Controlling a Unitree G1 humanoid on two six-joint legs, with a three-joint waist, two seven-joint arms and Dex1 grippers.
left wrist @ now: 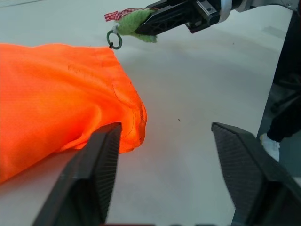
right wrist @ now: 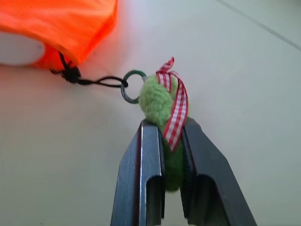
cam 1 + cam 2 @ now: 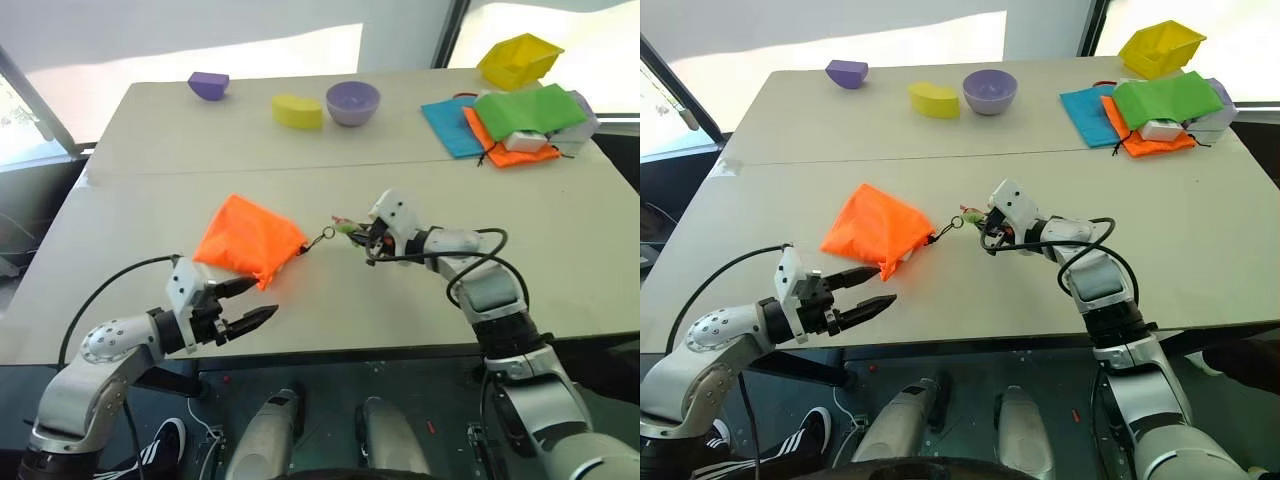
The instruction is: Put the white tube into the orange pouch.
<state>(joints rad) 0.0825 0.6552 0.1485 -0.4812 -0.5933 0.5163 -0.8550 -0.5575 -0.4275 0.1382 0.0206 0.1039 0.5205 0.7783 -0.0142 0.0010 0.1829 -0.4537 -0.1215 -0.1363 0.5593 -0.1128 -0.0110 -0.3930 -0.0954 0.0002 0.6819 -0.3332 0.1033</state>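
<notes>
The orange pouch (image 3: 248, 240) lies bulging on the near table, its mouth gathered toward the right. A white rounded end, apparently the white tube (image 2: 18, 49), shows inside that mouth. A dark cord (image 2: 101, 81) runs from the mouth through a ring to a green fuzzy ball (image 2: 155, 101) tied with a red checked ribbon. My right gripper (image 2: 170, 125) is shut on that ball, just right of the pouch, and holds the cord taut. My left gripper (image 3: 262, 298) stands open at the pouch's near corner, with nothing between its fingers (image 1: 101, 160).
On the far table stand a purple bowl (image 3: 353, 102), a yellow block (image 3: 297, 111), a purple piece (image 3: 208, 85) and a yellow bin (image 3: 519, 60). Stacked blue, green and orange cloths (image 3: 525, 110) with a white block (image 3: 525, 140) lie at the far right.
</notes>
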